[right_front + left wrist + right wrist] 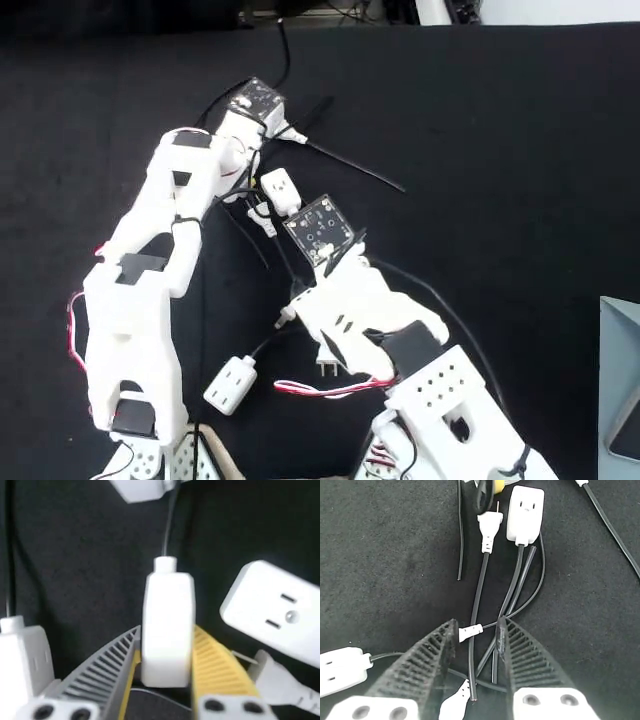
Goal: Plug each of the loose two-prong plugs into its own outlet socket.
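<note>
My left gripper (165, 627) is shut on a white outlet socket (167, 622), grey and yellow fingers (215, 655) pressed to its sides, cord leading away. Right beside it lies another white outlet socket (272, 610), face up, also in the high view (281, 190) and right wrist view (525, 512). The held socket (487, 530) lies alongside that socket. My right gripper (475, 625) is open low over the black cords, a small white plug (470, 631) between its fingertips. A third outlet socket (340, 670) lies beside it, near the front (232, 383).
Black cords (512, 595) cross and tangle between the two arms. Another loose plug (328, 365) lies under the right arm. A long black cable (350, 165) runs across the far cloth. A grey box (620, 370) stands at the right edge.
</note>
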`<state>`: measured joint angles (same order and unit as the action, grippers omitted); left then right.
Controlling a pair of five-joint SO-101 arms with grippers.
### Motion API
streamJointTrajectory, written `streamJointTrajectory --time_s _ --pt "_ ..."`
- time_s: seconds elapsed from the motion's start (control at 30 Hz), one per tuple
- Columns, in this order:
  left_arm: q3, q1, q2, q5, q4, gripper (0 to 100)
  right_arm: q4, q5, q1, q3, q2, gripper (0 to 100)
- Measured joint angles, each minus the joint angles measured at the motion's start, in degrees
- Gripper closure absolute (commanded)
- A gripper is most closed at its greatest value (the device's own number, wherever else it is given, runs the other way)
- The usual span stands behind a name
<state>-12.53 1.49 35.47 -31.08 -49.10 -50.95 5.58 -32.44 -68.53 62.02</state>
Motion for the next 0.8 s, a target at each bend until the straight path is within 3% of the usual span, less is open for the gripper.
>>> streamJointTrajectory --time_s 0.1,0.27,0.8 --pt "0.26 0.00 -0.97 -0.09 0.18 97 0.00 0.00 0.00 0.00 0.00 86.8" --pt "4.40 -0.44 -6.42 -0.09 -0.62 97 0.00 0.00 0.00 0.00 0.00 86.8" --pt "23.03 3.78 -37.36 1.67 -21.36 97 0.00 0.00 0.00 0.00 0.00 86.8"
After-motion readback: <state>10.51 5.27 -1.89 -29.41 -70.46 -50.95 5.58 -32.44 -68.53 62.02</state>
